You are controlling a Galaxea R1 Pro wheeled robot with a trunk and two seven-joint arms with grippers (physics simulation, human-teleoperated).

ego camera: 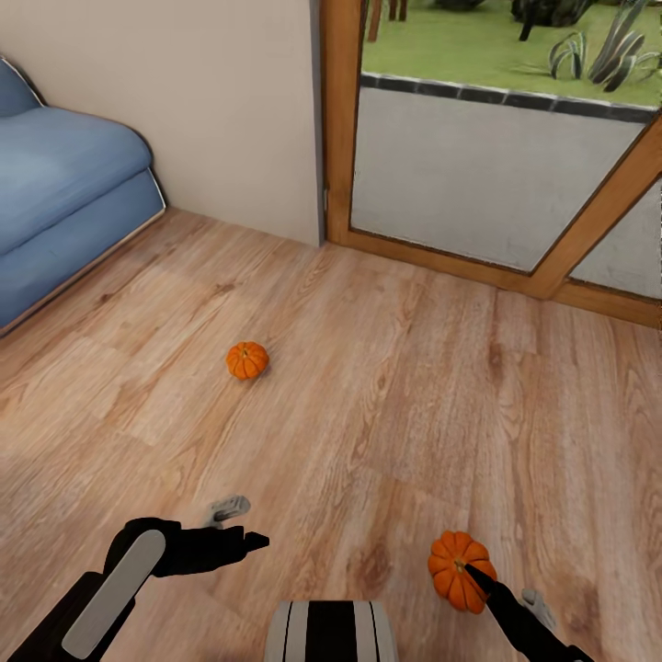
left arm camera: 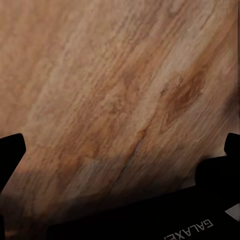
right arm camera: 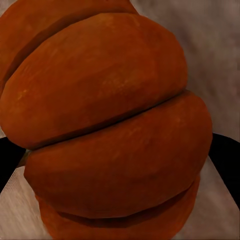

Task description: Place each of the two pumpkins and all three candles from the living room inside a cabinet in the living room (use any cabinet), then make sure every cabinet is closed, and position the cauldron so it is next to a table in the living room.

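Orange, ribbed, fist-sized round pumpkin (ego camera: 460, 570): sitting between the dark fingers of the right gripper (ego camera: 473, 577), low at the right of the head view; the right wrist view is showing its lobed skin (right arm camera: 110, 130) pressed close between the two finger edges, so the pincer is pinching it.

Second small orange ribbed pumpkin (ego camera: 247, 359): lying alone on the light brown wood-plank floor (ego camera: 368, 405), well apart from both arms, nearer the sofa side than the door side.

Black left gripper (ego camera: 248, 541): hanging low over the planks at the left, pointing toward the right (nothing is showing between its fingers); in the left wrist view the two dark fingertips (left arm camera: 11, 152) are standing far apart at the picture's edges over bare wood grain, so the pincer is spread.

Blue upholstered sofa (ego camera: 64, 202): standing against the beige wall (ego camera: 202, 101) at the far left.

Wooden-framed glass door (ego camera: 487, 175): giving onto a grey terrace and green garden.
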